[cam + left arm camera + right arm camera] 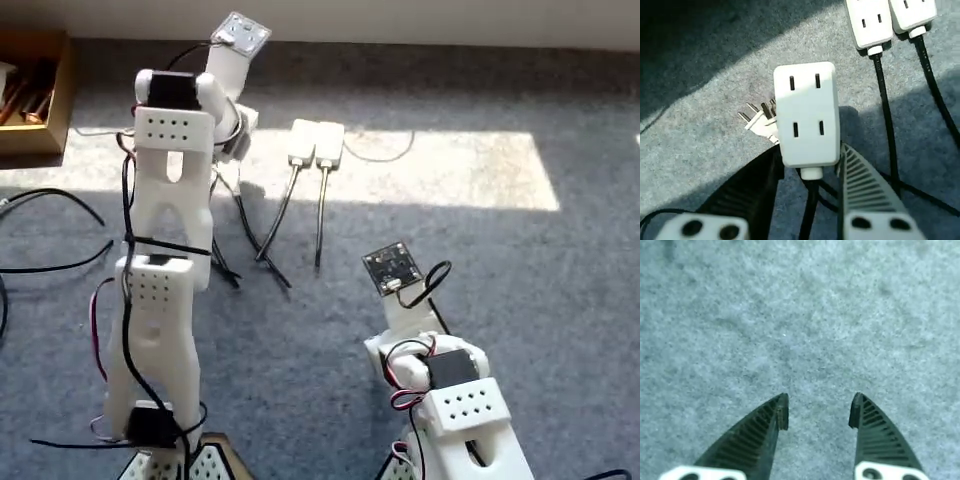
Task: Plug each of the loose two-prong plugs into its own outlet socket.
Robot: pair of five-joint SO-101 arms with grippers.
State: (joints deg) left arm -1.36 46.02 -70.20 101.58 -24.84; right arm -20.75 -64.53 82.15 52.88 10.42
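Left wrist view: shows left hand (810, 150) clamped on cord end of held socket block (806, 110), loose plug (759, 122) just beside the hand's finger, paired socket blocks (869, 22) farther right. Judged light, rigid, smooth plastic, cord stiff enough to tug; best pinched across plug body's flat sides, clear of prongs. Right wrist view: shows right hand (820, 407) apart over bare carpet (790, 315), nothing between. High view: gives layout instead, paired socket blocks to the right of left hand (170, 200), right arm (450, 390) well apart; resolves no slots or prongs, unlike left wrist view.

No writing, number or sign can be read on the outlet block (806, 115) or anywhere else.
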